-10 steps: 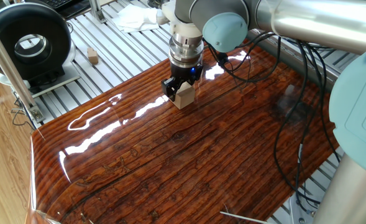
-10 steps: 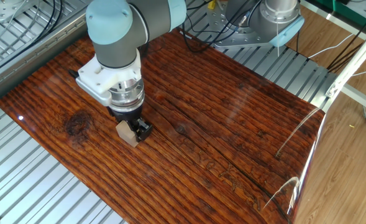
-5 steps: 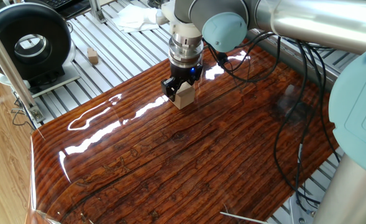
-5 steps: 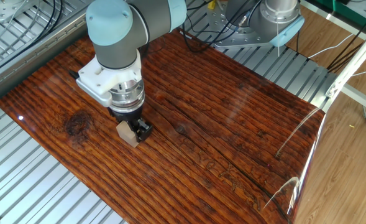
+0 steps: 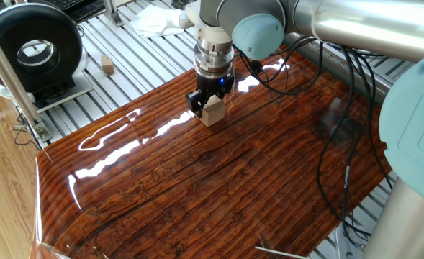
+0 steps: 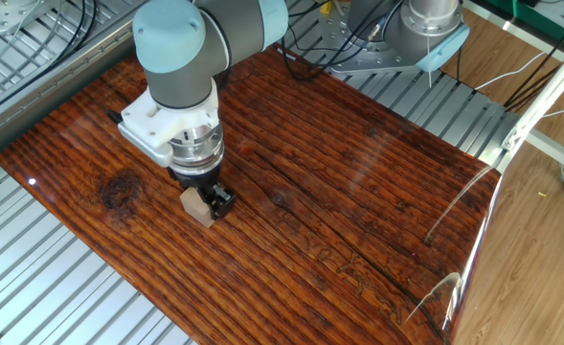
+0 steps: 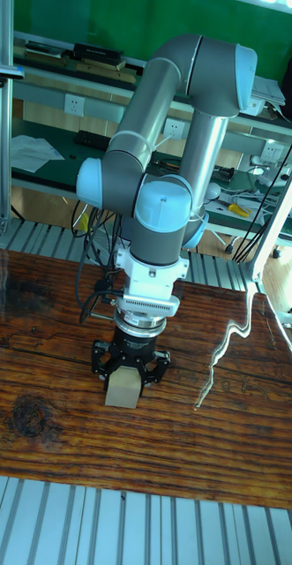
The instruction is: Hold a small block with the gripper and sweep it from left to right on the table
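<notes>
The small block (image 5: 212, 111) is a pale beige wooden cube resting on the glossy reddish-brown table (image 5: 219, 187), toward its far edge in one fixed view. My black gripper (image 5: 211, 106) points straight down and is shut on the small block, a finger on each side. From the other fixed view, the small block (image 6: 197, 205) sits under the silver wrist, with the gripper (image 6: 203, 200) clamped around it on the table (image 6: 339, 192). In the tall fixed view the small block (image 7: 123, 387) touches the table (image 7: 207, 424) between the gripper (image 7: 128, 375) prongs.
A tinier brownish block (image 5: 108, 65) lies on the ribbed aluminium slats (image 5: 147, 57) beyond the board. A black round device (image 5: 33, 49) stands at the back left. Black cables (image 5: 341, 129) hang over the board's right side beside the arm's pale blue base (image 5: 413, 137).
The gripper and small block have shifted only very slightly; otherwise the scene is unchanged.
</notes>
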Motion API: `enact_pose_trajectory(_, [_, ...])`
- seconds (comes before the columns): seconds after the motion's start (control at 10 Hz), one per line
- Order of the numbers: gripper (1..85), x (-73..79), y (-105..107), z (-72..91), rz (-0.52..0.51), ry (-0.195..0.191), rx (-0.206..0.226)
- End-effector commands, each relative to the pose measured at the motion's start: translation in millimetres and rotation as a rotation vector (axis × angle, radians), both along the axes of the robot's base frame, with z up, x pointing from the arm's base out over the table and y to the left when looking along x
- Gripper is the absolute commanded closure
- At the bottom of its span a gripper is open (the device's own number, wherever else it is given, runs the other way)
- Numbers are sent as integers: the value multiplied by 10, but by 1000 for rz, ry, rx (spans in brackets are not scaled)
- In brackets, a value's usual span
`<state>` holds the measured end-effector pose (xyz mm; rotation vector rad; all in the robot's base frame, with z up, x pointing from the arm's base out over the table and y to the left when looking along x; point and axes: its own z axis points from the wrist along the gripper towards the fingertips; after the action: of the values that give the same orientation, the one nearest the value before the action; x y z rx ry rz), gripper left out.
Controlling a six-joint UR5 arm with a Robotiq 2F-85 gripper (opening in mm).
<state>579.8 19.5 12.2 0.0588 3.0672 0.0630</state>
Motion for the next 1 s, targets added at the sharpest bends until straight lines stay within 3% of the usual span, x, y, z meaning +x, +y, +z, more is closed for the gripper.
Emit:
enact_pose_trajectory(0.0, [847, 10, 27, 9, -9, -1, 13])
enact_pose_trajectory(0.9, [847, 17, 78, 14, -11, 1, 19])
